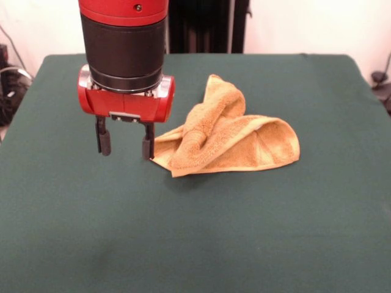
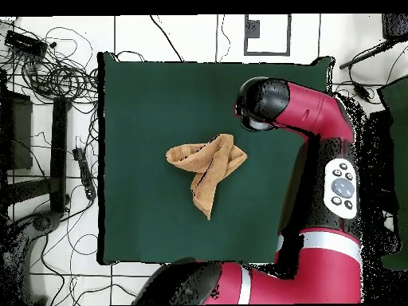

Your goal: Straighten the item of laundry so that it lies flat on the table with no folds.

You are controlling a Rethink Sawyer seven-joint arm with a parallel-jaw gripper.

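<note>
The golden-orange towel [image 1: 226, 137] lies crumpled and folded over itself near the middle of the dark green table [image 1: 244, 232]. One end points toward the far side and a folded lobe lies at the right. My gripper [image 1: 125, 143] hangs open and empty just left of the towel's left corner, its fingertips well above the cloth. Its right finger [image 1: 147, 145] looks next to that corner, but they do not touch. In the overhead view the towel [image 2: 209, 163] sits mid-table [image 2: 143, 103], and the arm's wrist [image 2: 261, 102] hides the gripper.
The arm's red links [image 2: 335, 183] run along the table's right side in the overhead view. Cables and black stands [image 2: 56, 143] lie on the floor past its left edge. The black pedestal column [image 1: 208, 24] stands behind the table's far edge.
</note>
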